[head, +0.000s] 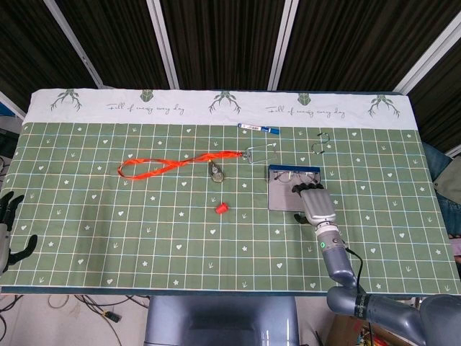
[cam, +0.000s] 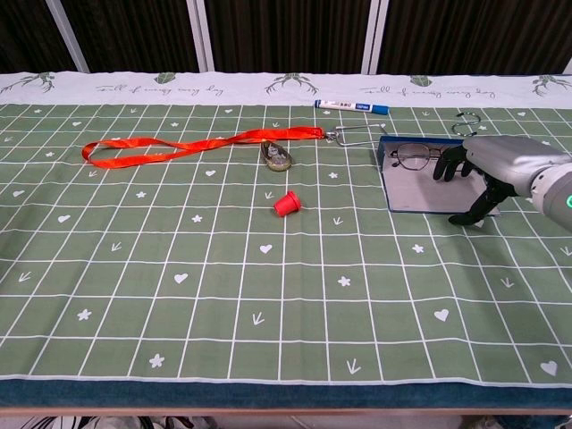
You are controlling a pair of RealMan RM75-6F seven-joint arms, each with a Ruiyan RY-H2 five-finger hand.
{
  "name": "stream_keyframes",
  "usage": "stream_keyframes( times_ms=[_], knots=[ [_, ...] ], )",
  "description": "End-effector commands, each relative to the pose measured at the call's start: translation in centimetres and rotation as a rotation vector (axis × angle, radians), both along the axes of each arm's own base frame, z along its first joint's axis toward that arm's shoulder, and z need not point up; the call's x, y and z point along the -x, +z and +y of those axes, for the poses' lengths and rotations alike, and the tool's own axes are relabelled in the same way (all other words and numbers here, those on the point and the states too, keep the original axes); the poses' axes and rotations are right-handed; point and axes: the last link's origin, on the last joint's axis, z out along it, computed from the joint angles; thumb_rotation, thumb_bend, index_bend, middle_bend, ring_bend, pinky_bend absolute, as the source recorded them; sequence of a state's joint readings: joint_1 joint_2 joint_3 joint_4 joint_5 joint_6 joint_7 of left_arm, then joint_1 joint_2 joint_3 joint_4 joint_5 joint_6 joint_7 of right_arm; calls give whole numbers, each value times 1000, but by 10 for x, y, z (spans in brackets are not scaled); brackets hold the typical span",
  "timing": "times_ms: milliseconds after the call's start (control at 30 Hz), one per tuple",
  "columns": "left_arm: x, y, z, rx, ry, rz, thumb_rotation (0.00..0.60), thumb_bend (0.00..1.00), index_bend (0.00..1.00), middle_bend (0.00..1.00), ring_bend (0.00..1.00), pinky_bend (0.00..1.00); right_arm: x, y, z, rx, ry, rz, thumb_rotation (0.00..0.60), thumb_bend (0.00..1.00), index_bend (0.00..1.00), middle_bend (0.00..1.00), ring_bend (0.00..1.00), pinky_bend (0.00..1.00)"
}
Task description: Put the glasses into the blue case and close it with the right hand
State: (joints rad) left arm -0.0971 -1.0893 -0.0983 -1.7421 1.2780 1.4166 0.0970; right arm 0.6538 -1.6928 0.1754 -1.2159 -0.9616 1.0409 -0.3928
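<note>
Right hand point(cam: 483, 174) hovering over the right part of the open blue case point(cam: 420, 189), fingers point(head: 305, 190) curled downward, thumb spread, holding nothing. Glasses point(cam: 409, 158) lie inside the case at its far edge, just left of the fingertips. Left hand point(head: 7, 231) hovers open at the table's near left edge.

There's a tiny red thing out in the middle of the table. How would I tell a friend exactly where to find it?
Start at the green checked tablecloth and find the long orange lanyard on its left half. Just below the lanyard's right end, past a small keychain charm, sits the red cap. It is the only small, solid red, cup-shaped piece, standing alone left of the open blue case.
</note>
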Motion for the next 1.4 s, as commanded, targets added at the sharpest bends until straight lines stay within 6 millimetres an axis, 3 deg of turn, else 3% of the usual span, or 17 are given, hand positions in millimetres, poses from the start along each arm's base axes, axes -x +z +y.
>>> stream_keyframes(
  times_ms=[33, 1400],
  knots=[
    [0, 0, 0, -1, 0, -1, 600, 354, 74, 5, 0, 0, 0, 1, -1, 3, -1, -5, 600, 321, 335, 319, 283, 250],
    [1, 0, 0, -1, 5, 0, 600, 355, 75, 5, 0, 0, -2, -1, -5, -2, -8, -20, 600, 373, 382, 340, 290, 250]
  ],
)
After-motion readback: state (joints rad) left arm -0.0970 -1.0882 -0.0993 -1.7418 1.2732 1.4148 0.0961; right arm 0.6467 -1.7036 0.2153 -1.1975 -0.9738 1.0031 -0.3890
